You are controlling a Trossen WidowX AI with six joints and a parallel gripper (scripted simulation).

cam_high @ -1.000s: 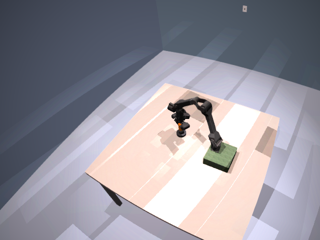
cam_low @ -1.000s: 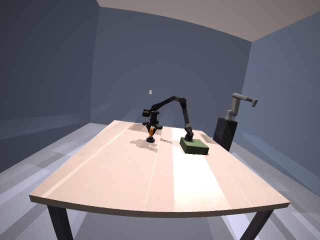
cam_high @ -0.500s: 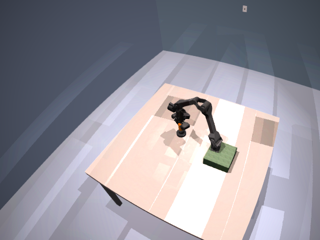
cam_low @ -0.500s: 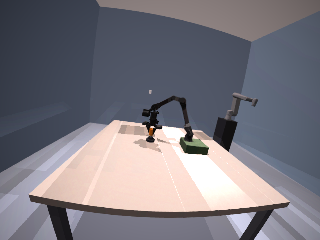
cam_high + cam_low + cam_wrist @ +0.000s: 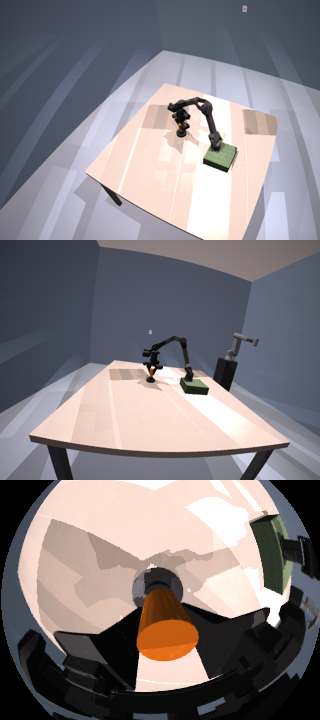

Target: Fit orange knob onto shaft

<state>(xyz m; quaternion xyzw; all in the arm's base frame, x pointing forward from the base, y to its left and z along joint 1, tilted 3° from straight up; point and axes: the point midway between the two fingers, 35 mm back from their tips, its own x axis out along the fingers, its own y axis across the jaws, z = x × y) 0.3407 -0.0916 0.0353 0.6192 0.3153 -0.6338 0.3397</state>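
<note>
The orange knob is an upright, tapered cylinder. My gripper points down and is shut on the knob, with a finger on either side. The dark round pedestal stands on the table directly below the knob. In the exterior view the knob's lower end is a little above the pedestal's wide base, with a small greyish part between them. The knob's hole is hidden underneath, and the shaft's flat side cannot be made out. I cannot tell whether the shaft is inside the hole.
The arm's base stands on a green block to the right of the pedestal. The wooden table carries bright light bands and shadows. A grey arm on a black stand is beyond the table's right edge.
</note>
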